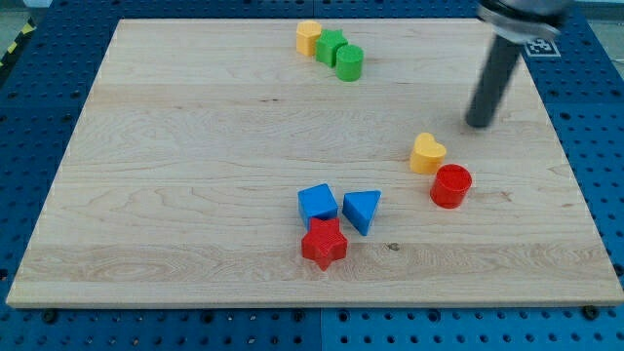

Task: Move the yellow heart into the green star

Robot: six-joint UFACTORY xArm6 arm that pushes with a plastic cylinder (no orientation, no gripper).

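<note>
Pale wooden board [195,146] fills most of the view, resting on a blue pegboard surface [39,88] whose edges run off the frame. The rod enters from the view's top right, its upper mount cut off by the frame, and my tip [479,125] sits on the wood at about one o'clock from the yellow heart [427,154], near it but not touching. There are no jaws to speak of, only the bare rod, holding nothing. Just beside the heart, at about four o'clock, stands the red cylinder [451,185], possibly touching it, though the gap is hard to judge. Far off at eleven o'clock, near the view's top edge, three blocks crowd together: a yellow block [309,37] of unclear shape, what appears to be the green star [331,46] partly hidden between its neighbours, and a green cylinder [349,62]. Toward the view's bottom lie a blue cube [318,204], a blue triangle [362,210] and a red star [324,243], close together.
</note>
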